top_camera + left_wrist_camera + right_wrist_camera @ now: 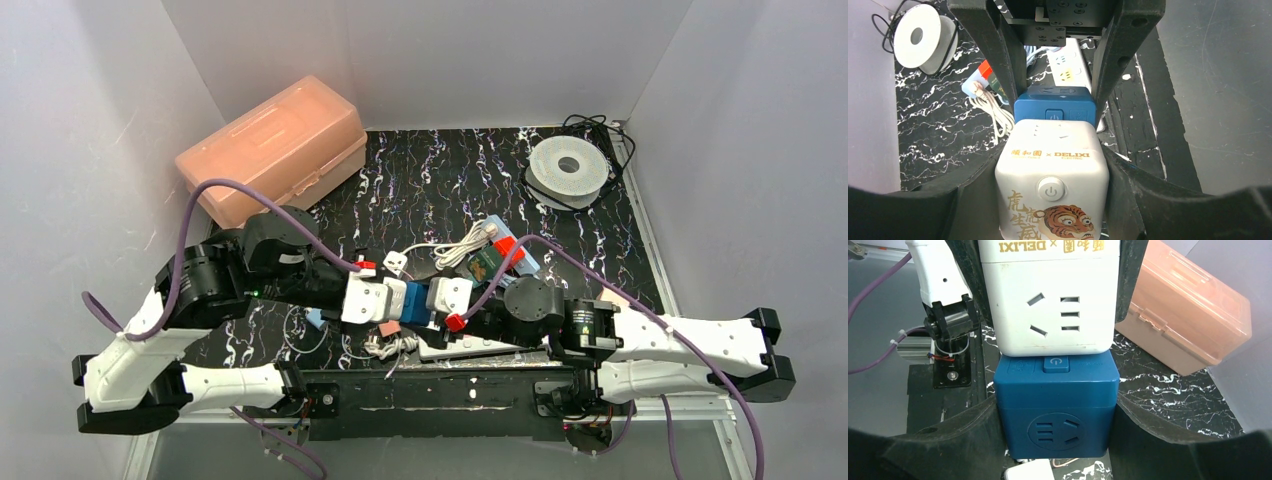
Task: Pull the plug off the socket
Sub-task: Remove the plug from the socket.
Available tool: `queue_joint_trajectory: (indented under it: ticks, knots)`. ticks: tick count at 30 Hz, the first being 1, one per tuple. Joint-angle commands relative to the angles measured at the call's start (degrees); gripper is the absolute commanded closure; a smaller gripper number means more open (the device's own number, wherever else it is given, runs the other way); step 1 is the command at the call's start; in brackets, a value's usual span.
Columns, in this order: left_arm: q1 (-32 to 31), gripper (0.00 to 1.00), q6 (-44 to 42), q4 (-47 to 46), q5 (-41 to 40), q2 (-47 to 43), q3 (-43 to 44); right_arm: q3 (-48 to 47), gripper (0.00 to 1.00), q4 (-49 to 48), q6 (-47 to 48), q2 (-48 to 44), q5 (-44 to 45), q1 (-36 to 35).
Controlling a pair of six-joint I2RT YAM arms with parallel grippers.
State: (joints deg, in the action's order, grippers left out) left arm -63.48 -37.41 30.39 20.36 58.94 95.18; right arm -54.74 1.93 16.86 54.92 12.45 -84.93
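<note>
Left gripper (1052,167) clamps white DELIXI socket cube (1048,300), right gripper (1057,412) clamps blue socket cube (1055,102); joint apparently seated. Pull straight apart, no twist.

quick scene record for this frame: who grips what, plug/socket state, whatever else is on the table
left gripper: shut on white cube, fingers on two opposite sides
right gripper: shut on blue cube, same kind of side grip
joint: the cubes sit face to face, flush, no gap visible; not yet pulled apart
white cube markings: DELIXI print, tiger graphic, power button
back left: pink box, lid closed
back right: spool
near the arm bases: power strip
centre: white cable, bundled
</note>
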Motion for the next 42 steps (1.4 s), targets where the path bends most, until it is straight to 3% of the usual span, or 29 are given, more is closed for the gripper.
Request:
queue_joint_trajectory:
  ticks: [1,5,6,7,8,15,30,34,39,42]
  knots:
    - [0.20,1.00,-1.01,-3.24,1.61,-3.78,0.93,-2.64,0.99,0.27,0.71,1.25,1.33,0.81]
    - [0.18,1.00,-0.82,-3.77,2.07,-3.19,1.25,-2.90,0.99,-4.43,1.36,2.14,0.44,0.81]
    - [0.20,1.00,-0.75,-3.77,2.32,-2.95,1.50,-2.60,0.23,-5.50,1.21,2.25,0.40,0.81]
    - [0.20,1.00,-0.62,-3.81,2.54,-2.63,1.79,-2.37,0.15,-6.15,1.04,2.43,0.40,0.81]
    - [0.20,1.00,-0.58,-3.84,2.72,-2.48,2.06,-2.25,0.14,-6.54,0.94,2.61,0.62,0.86]
    - [0.20,1.00,-0.38,-5.78,2.50,-2.39,0.20,-2.22,0.15,-7.05,-2.46,0.43,5.02,0.81]
    - [0.20,1.00,1.35,-5.87,4.83,-1.03,2.93,-6.16,0.11,-3.75,0.54,2.20,-9.23,0.81]
    - [0.20,1.00,1.41,-5.49,4.93,-1.14,3.74,-6.55,0.25,-6.43,1.29,3.77,-9.58,1.05]
    - [0.20,1.00,1.64,-5.17,4.89,-1.34,4.70,-7.51,0.61,-6.97,1.28,5.19,-9.51,1.30]
    - [0.20,1.00,1.72,-4.76,4.48,-1.15,6.41,-6.26,0.76,-8.14,-0.18,5.07,-9.33,1.43]
